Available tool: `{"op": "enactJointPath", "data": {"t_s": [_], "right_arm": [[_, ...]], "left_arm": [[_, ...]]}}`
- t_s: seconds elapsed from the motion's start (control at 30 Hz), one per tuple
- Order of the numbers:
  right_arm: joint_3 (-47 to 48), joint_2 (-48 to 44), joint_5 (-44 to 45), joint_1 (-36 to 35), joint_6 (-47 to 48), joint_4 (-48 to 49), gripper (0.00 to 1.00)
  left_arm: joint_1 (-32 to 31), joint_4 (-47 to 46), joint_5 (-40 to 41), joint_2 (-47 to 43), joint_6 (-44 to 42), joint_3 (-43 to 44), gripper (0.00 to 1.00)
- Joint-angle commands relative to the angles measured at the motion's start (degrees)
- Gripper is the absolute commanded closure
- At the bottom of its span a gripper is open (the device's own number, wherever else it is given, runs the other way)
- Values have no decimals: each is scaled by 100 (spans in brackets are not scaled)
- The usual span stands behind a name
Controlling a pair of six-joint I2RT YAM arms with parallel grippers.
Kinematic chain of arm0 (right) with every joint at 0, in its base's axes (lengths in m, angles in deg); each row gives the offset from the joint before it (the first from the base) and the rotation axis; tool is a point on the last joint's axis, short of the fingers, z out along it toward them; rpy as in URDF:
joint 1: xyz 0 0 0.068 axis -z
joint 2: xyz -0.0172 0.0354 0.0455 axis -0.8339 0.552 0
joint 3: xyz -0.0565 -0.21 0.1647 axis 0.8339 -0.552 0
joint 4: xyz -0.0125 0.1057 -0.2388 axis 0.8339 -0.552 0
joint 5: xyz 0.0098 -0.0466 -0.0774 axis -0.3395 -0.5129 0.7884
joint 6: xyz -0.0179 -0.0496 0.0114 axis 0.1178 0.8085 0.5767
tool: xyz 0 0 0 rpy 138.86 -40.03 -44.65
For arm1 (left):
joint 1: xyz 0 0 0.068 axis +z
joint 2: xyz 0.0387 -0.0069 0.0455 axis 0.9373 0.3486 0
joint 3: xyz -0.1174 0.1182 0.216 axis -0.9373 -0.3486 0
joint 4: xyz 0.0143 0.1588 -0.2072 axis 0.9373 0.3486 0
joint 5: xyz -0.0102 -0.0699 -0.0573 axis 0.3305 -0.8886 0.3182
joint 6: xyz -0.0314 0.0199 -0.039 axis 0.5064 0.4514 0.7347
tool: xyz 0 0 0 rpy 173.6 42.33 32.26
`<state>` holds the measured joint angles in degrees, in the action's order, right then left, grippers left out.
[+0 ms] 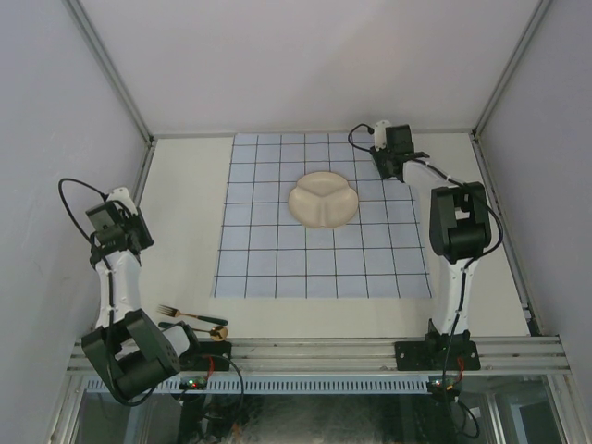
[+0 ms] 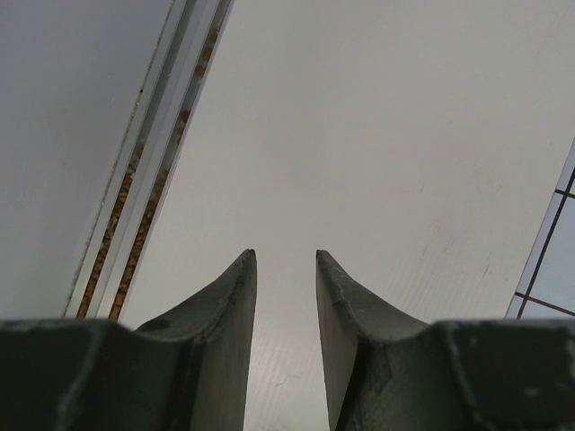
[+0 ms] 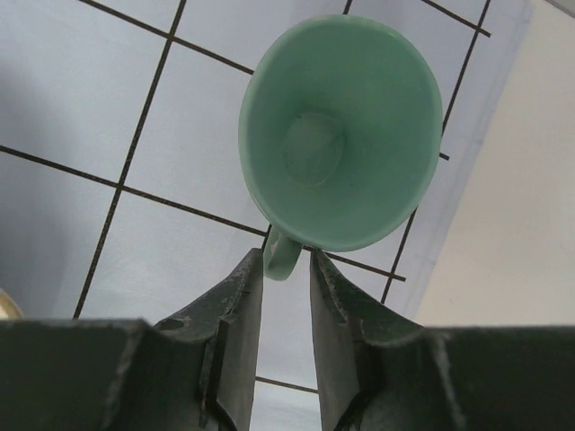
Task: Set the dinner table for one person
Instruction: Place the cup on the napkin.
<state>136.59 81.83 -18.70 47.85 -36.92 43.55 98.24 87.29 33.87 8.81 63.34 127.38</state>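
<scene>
A mint-green cup (image 3: 341, 135) stands upright on the pale-blue grid cloth (image 1: 277, 259) near its far right corner. My right gripper (image 3: 286, 253) is right in front of it. Its fingertips straddle the cup's handle (image 3: 281, 254), with a small gap on the right side. From above, the right gripper (image 1: 388, 168) hides the cup. A cream divided plate (image 1: 323, 200) lies on the cloth left of it. My left gripper (image 2: 286, 256) hovers open and empty over the bare dinner table (image 1: 185, 203) at the left, seen from above as the left gripper (image 1: 118, 222).
A gold fork (image 1: 180, 314) and a gold spoon (image 1: 215, 333) lie on the table's near edge by the left arm's base. Enclosure walls and a metal rail (image 2: 148, 180) border the table on the left.
</scene>
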Motion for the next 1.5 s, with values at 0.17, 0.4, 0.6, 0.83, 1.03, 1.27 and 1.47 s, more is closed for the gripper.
{"op": "enactJointPath", "data": {"t_s": [0.17,0.4,0.6,0.83,1.03,1.27,1.47], "right_arm": [[-137,-483,6,31,94,124,63],[-366,-1492,-254,64,127,-429,45],[-511,-2755,-459,54,74,-1791,42],[-1066,-3719,-1624,-598,-44,-2752,41],[-816,-3149,-966,-2468,-53,-2609,44],[513,-1858,-623,-3980,-149,-2389,48],[1825,-579,-910,-4688,-606,-2136,48]], "left_arm": [[35,-161,-125,-176,-140,-171,63],[35,109,-446,-247,-347,67,63],[-58,725,-657,-450,-994,469,62],[406,201,225,-1143,-689,-214,64],[1009,204,434,-967,-316,-55,65],[2121,339,15,-804,-251,320,65],[2129,164,232,-1048,-317,-72,65]]}}
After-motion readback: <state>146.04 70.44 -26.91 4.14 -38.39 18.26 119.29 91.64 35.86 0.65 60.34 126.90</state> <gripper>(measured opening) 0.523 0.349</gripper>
